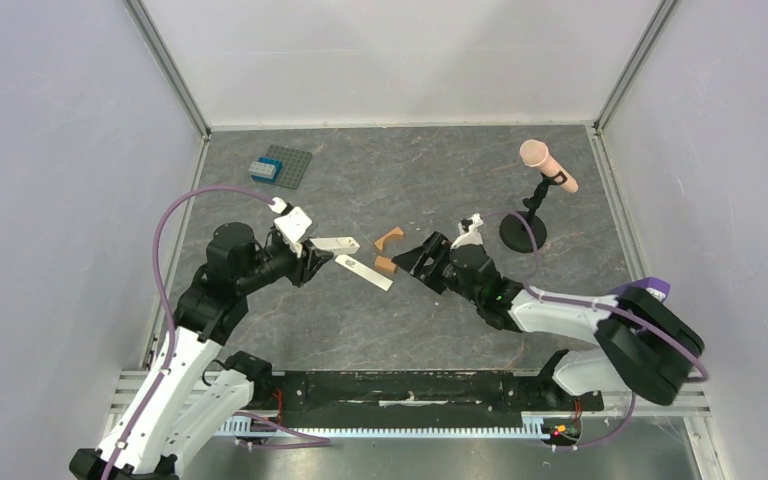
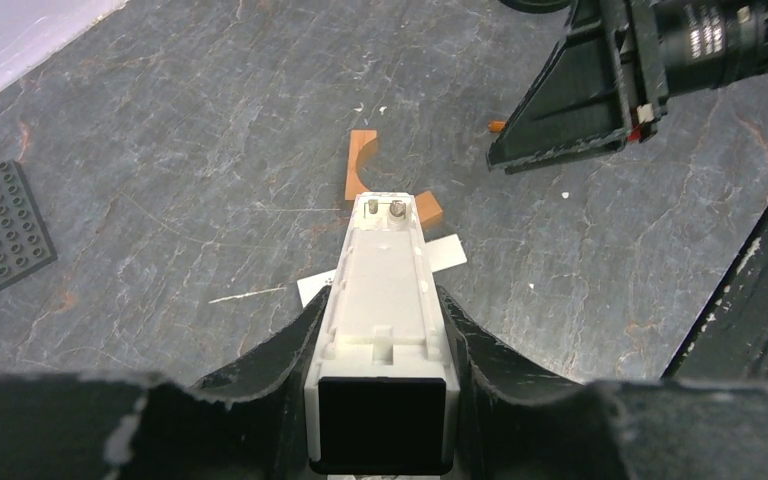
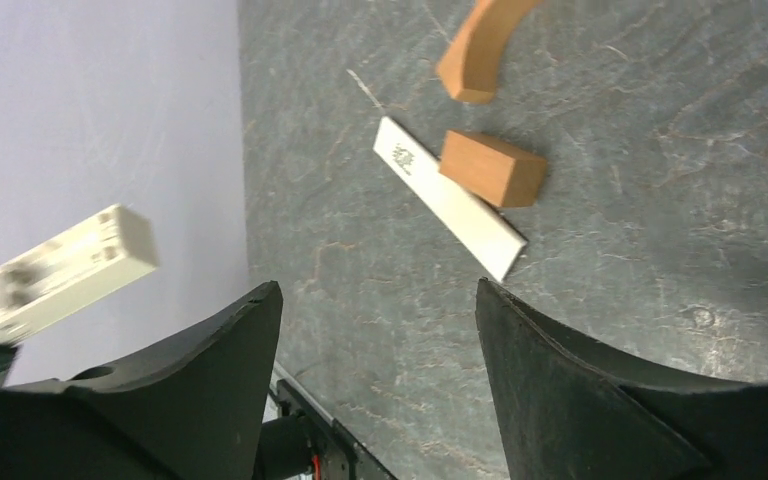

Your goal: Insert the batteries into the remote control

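The left arm reaches forward high over the worktop [image 1: 410, 180], wrist level. Its end effector [image 2: 385, 300] is clenched on the sides of the remote control [image 2: 385, 265], which juts straight out ahead of the fingers. The battery recess faces up at the far end, showing 2 metal contacts.

The right arm stretches in from the other side, bent at the elbow, and its end effector [image 3: 375, 300] is released: fingers spread, nothing between them, tips angled slightly down, well above the worktop. Ahead of these tips lie a flat white strip [image 3: 450, 200] and 2 orange-brown blocks [image 3: 490, 168], 1 resting beside the strip. A tiny orange-red cylinder [image 2: 497, 126], likely a battery, lies just beside 1 right fingertip.
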`<state>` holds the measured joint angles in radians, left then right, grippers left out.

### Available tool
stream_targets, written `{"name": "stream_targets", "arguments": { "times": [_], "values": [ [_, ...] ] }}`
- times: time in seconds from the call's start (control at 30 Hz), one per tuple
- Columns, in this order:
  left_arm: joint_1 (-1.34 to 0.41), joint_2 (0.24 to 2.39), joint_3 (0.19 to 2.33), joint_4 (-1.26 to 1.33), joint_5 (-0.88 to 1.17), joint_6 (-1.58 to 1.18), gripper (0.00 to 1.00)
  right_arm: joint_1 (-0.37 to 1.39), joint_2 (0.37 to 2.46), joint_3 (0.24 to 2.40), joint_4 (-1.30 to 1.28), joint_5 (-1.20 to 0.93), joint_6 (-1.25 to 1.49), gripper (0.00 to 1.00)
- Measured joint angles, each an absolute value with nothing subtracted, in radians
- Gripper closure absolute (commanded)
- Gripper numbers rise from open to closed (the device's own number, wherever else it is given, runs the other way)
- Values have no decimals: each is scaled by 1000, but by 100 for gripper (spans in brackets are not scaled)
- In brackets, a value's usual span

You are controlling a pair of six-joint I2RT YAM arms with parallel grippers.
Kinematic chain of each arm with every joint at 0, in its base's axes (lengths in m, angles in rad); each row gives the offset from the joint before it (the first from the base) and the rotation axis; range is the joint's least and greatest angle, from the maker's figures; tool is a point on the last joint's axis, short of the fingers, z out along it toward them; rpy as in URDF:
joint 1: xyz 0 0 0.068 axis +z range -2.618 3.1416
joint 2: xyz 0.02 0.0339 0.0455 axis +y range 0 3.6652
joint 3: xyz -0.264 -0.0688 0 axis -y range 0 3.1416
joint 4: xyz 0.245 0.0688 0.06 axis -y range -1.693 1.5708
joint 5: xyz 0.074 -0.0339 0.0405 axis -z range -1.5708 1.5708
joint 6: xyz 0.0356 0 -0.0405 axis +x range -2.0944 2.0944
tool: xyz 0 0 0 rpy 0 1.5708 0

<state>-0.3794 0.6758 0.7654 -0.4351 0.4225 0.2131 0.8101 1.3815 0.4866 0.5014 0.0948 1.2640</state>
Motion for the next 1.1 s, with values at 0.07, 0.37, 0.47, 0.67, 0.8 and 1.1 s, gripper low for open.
{"name": "stream_targets", "arguments": {
  "times": [0.07, 0.37, 0.47, 0.67, 0.8, 1.1],
  "values": [
    [-379, 673, 765, -435, 432, 213, 98, 810, 1324, 477, 486, 89, 1248, 24],
    [-379, 663, 774, -465, 699, 213, 98, 810, 1145, 477, 490, -186, 936, 10],
    [-379, 653, 787, -476, 834, 213, 98, 812, 1118, 493, 516, -369, 813, 6],
    [-379, 637, 822, -472, 1073, 213, 98, 827, 1099, 577, 524, -609, 668, 7],
    [-379, 627, 826, -464, 1166, 213, 98, 834, 1097, 585, 582, -708, 685, 7],
    [-380, 631, 828, -441, 1300, 213, 98, 859, 1131, 558, 898, -857, 936, 10]
  ]
}}
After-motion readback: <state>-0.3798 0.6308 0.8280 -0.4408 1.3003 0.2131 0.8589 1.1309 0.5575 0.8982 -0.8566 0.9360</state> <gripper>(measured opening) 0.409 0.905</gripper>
